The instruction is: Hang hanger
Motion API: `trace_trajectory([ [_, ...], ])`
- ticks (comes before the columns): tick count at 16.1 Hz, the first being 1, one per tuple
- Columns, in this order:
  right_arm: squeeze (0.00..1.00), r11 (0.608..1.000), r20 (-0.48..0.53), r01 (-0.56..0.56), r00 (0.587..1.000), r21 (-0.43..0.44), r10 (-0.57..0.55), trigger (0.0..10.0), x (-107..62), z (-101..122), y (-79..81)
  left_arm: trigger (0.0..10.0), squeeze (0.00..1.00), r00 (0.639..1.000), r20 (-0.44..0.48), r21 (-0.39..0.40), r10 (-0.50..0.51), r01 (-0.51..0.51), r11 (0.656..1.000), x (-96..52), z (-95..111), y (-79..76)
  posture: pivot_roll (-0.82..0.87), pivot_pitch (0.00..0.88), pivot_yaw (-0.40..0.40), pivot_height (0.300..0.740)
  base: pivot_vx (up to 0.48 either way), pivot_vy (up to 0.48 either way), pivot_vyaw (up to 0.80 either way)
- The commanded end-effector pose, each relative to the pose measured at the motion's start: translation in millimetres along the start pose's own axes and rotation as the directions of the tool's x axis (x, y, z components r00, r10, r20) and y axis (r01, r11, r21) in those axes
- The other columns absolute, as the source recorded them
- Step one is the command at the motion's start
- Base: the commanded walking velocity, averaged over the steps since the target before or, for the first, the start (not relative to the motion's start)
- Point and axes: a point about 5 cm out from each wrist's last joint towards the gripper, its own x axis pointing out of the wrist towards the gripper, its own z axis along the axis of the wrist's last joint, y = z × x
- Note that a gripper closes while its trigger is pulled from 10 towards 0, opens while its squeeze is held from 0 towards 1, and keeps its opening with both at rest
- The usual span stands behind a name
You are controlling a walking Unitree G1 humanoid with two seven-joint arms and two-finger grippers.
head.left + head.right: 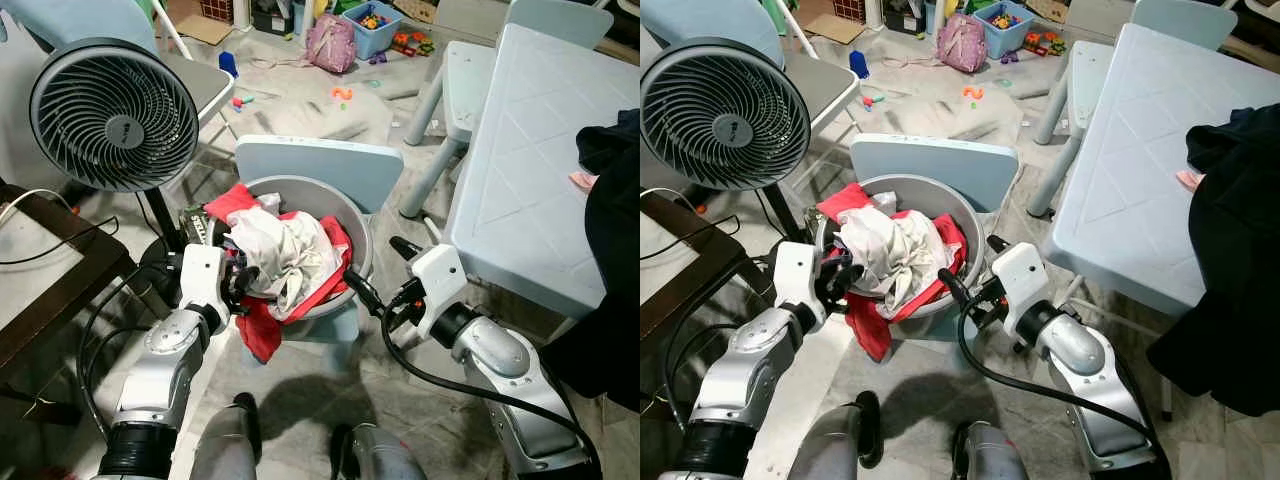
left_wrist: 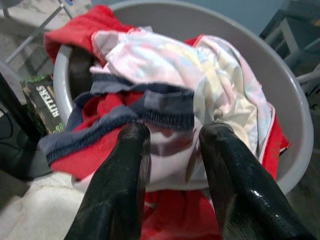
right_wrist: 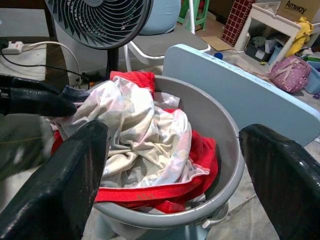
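Basin (image 1: 352,212), grey and round, standing on a small pale blue chair (image 1: 320,165) and heaped with laundry: a white patterned garment (image 1: 285,250) over a red one (image 1: 262,330) that spills over the near rim. Left gripper (image 1: 238,283) at the basin's left rim, fingers (image 2: 127,170) slightly apart, tips against a navy-trimmed fold of cloth; whether they pinch it cannot be told. Right gripper (image 1: 385,270) just beside the right rim, fingers (image 3: 55,185) spread wide, holding nothing. No hanger can be made out among the clothes. Black fan (image 1: 113,115) to the robot's left; pale blue table (image 1: 540,140) to its right, dark cloth (image 1: 610,140) lying on it.
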Motion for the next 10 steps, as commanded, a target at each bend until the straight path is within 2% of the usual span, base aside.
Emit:
trace_trajectory([
  [1,0.00,1.000,-0.001,0.002,1.000,-0.003,-0.002,10.0,-0.6,-0.3,-2.1,10.0,0.63,1.000,-0.016,0.008,-0.006,0.006,1.000,-2.3,-3.1,-1.3,-0.09,0.158,-0.103,0.740,0.000,0.000,0.00],
  [2,0.00,1.000,-0.001,0.000,1.000,-0.004,0.000,10.0,-0.4,-0.4,-1.5,10.0,0.00,1.000,-0.023,0.012,-0.002,0.002,1.000,-1.9,-5.0,0.3,-0.09,0.158,-0.103,0.740,0.000,0.000,0.00],
  [5,0.00,1.000,-0.001,-0.001,1.000,-0.004,0.001,10.0,-0.3,-0.2,-0.9,10.0,0.00,1.000,-0.029,0.018,0.004,-0.004,1.000,1.2,-5.4,3.0,-0.09,0.158,-0.103,0.740,0.000,0.000,0.00],
  [10,0.00,1.000,-0.006,0.001,1.000,-0.007,-0.001,10.0,-1.2,-0.4,-1.4,10.0,0.00,0.999,-0.016,0.031,0.036,-0.035,0.999,15.9,2.4,14.0,-0.10,0.158,-0.104,0.740,0.000,0.000,0.00],
])
